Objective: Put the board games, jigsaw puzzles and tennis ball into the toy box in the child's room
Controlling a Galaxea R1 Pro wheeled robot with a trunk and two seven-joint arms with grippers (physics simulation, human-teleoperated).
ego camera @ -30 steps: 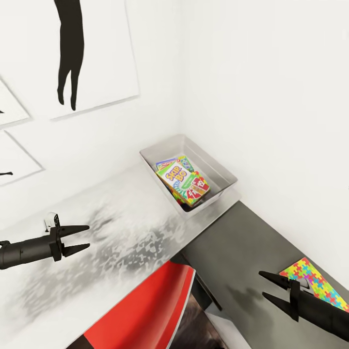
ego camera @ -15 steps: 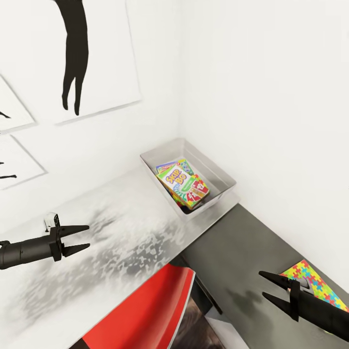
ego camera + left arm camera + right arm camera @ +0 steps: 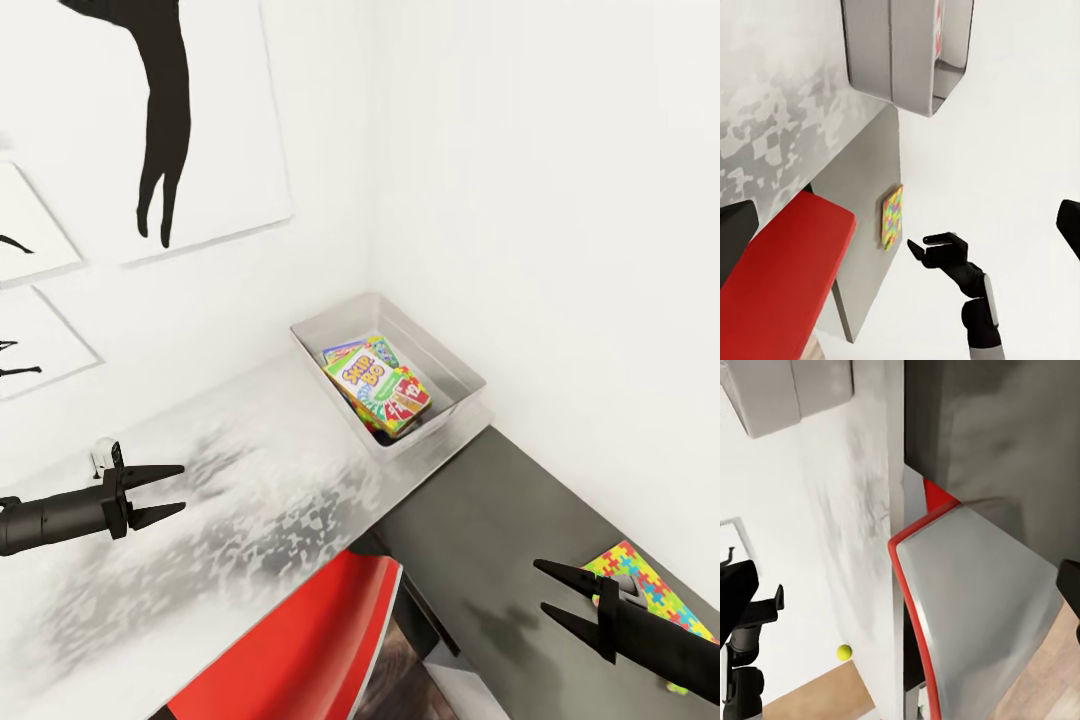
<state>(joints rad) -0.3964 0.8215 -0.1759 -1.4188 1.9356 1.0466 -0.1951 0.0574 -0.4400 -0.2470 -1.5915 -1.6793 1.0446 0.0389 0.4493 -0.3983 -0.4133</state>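
Note:
The light grey toy box (image 3: 446, 352) stands on the pale table (image 3: 250, 470) in the wall corner. A SKIP-BO board game (image 3: 378, 386) lies inside it on top of another printed box (image 3: 345, 351). One jigsaw puzzle (image 3: 648, 592) lies on the dark lower unit (image 3: 490, 520), just behind my right gripper (image 3: 539, 585), which is open and empty. My left gripper (image 3: 184, 488) hovers open and empty over the table, left of the toy box. In the right wrist view the tennis ball (image 3: 844, 652) rests on the table far from the toy box (image 3: 791, 390). The bed is out of view.
A red-and-white chair (image 3: 300, 640) is tucked against the table's front edge between my arms. White walls close off the corner, with black silhouette pictures (image 3: 170, 120) on the left wall. The left wrist view takes in the puzzle (image 3: 892, 216) and the chair (image 3: 780, 289).
The whole picture has shifted slightly, so the camera has moved. Both grippers hold the same open pose and the toys lie where they were.

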